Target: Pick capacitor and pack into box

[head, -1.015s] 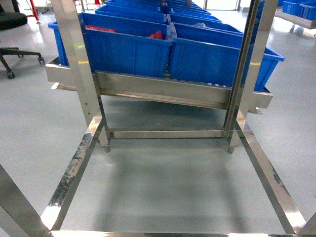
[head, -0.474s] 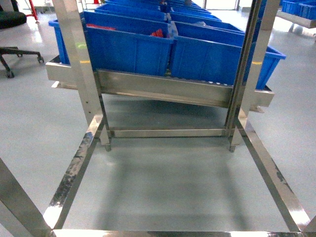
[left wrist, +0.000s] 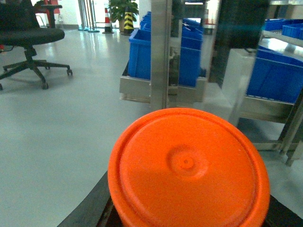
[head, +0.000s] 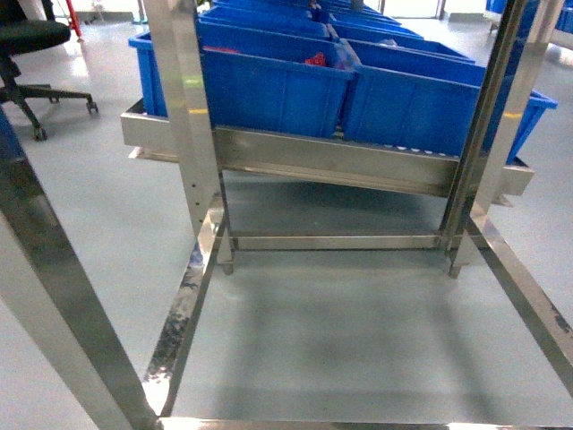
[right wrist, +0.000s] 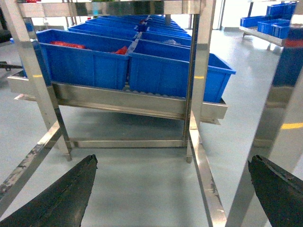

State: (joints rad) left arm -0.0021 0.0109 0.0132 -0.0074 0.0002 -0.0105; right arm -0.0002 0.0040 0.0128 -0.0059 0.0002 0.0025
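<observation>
The left gripper [left wrist: 187,221] is judged to be closed on the small bright orange cylindrical capacitor [left wrist: 187,165]. In the left wrist view its round end face fills the frame from 4 to 8 o'clock, with dark finger edges just showing at either lower corner (the contact itself is hidden). The pale pink plastic box is not seen in any view, so the step in hand is taken to be carrying the capacitor to it.

To do this well, the grip should be held firm and the cylinder kept level, since a smooth moulded plastic body could slip or roll between the pads. The upright of the stainless-steel rack [head: 192,134] at 11 o'clock in the head view should be given room. Release should be left until the box is found and lies directly below.

A black office chair [head: 36,36] is seen at 10 o'clock on the glossy grey floor [head: 340,331]. The rack is of brushed, reflective metal with scuffed lower rails. Rigid blue plastic bins [head: 269,90] stand on a separate low metal base behind it at 12 o'clock, with something red [head: 315,60] in one.

The right gripper [right wrist: 173,161] is spread wide and holds nothing, its dark, matte fingers tapering at 8 and 4 o'clock.
</observation>
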